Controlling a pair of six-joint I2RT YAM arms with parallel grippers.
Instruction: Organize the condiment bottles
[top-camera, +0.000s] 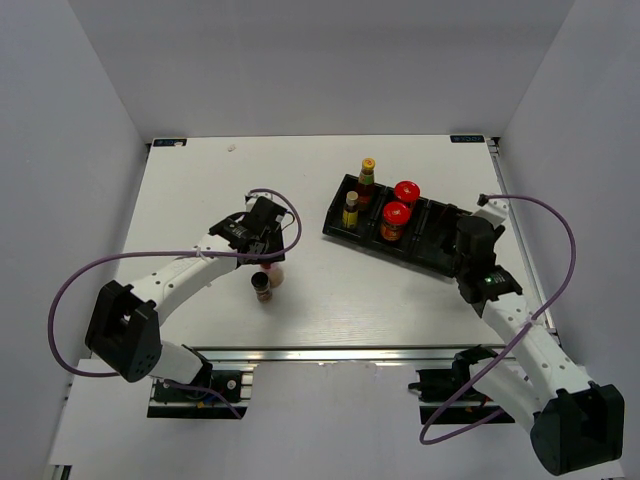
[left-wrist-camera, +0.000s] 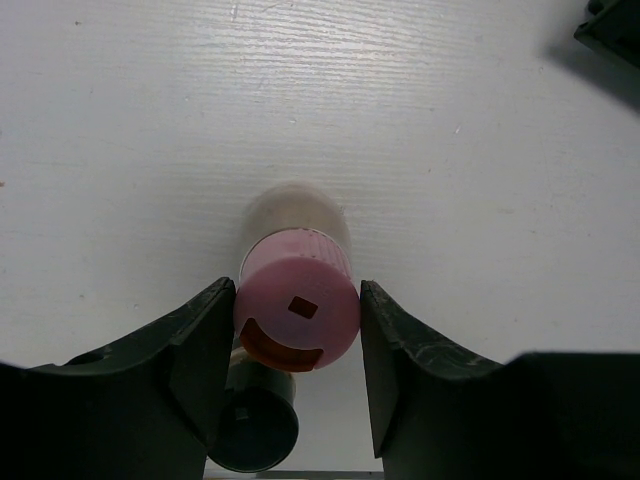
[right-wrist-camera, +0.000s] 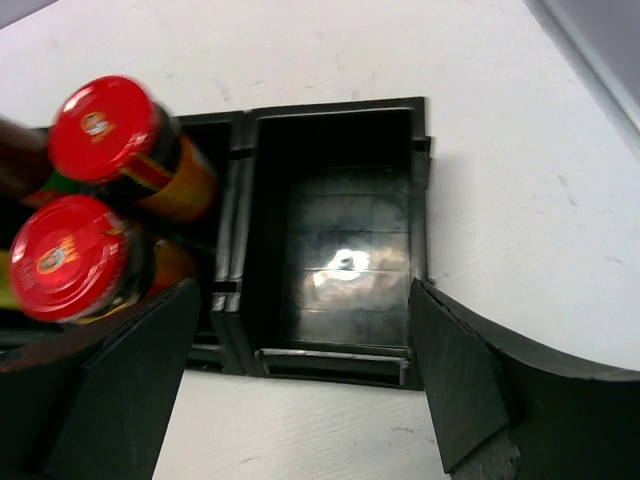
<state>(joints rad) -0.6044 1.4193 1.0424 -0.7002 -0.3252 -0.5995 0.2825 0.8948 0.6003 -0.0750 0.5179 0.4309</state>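
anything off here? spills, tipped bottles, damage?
No spill, damage or tipped bottle. Only oddities: the tray sits skewed to the table edge, and two bottles stand outside it, the pink-capped bottle between the left gripper fingers and the dark-capped jar right beside it.

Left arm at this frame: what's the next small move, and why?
Probably lift the pink-capped bottle with the left pincer. Its fingers already hold the cap, and the bottle stands on the table, outside the tray.
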